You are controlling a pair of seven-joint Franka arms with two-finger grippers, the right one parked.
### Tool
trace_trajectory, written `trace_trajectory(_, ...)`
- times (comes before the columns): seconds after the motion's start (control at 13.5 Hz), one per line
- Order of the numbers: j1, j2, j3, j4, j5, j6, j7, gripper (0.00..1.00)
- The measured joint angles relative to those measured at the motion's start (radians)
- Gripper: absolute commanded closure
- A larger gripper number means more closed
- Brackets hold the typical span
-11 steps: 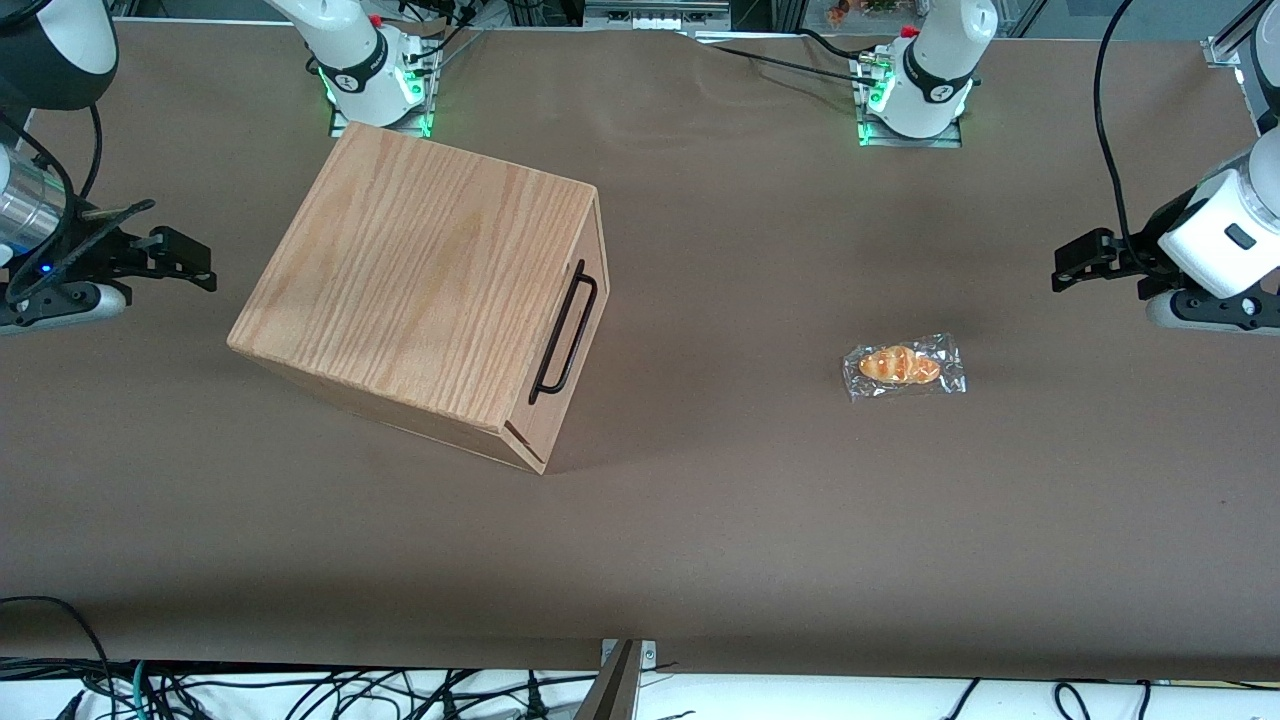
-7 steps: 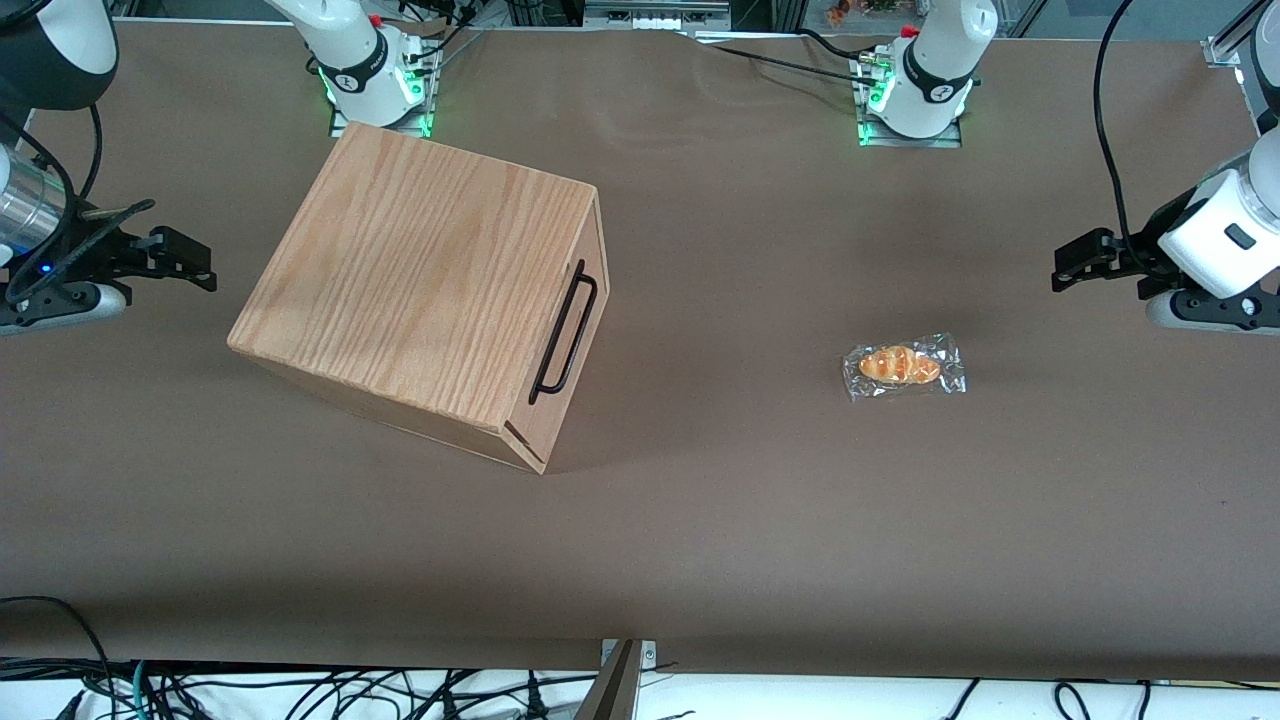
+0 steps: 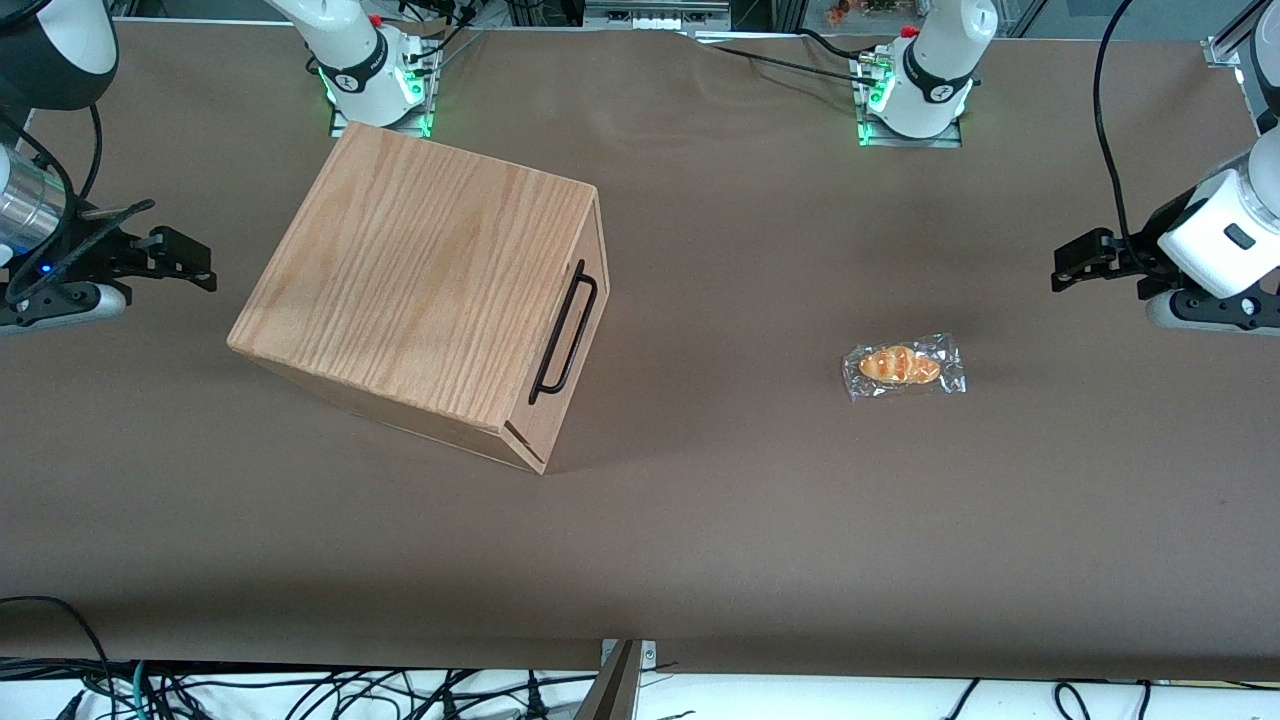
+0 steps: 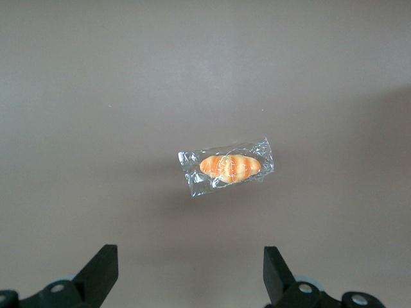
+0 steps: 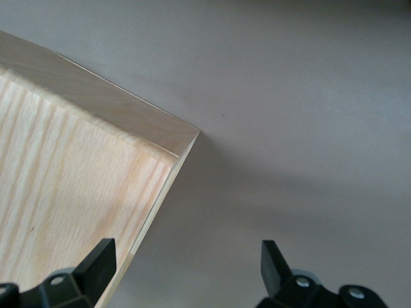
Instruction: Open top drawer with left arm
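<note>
Oak-grain box standing on the brown table, toward the parked arm's end. Top drawer fully shut in the box, its black bar handle facing the working arm's end. Wrapped bread roll lying alone on the table between the box and the left arm, well apart from both. Left arm's gripper hanging above the table at the working arm's end, fingers spread wide with nothing between them; wrist view looks down on the roll.
</note>
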State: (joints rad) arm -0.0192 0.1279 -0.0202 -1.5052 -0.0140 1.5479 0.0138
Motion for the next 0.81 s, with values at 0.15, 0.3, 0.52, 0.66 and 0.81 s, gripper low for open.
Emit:
trace_trajectory(0.15, 0.0, 0.0, -0.001, 0.0, 0.0, -0.001, 0.0, 0.0)
trace_trajectory(0.3, 0.0, 0.0, -0.001, 0.0, 0.0, -0.002, 0.0, 0.0)
trace_trajectory(0.52, 0.0, 0.0, -0.001, 0.0, 0.0, -0.002, 0.0, 0.0)
trace_trajectory(0.66, 0.0, 0.0, -0.001, 0.0, 0.0, -0.002, 0.0, 0.0)
trace_trajectory(0.81, 0.0, 0.0, -0.001, 0.0, 0.0, -0.002, 0.0, 0.0)
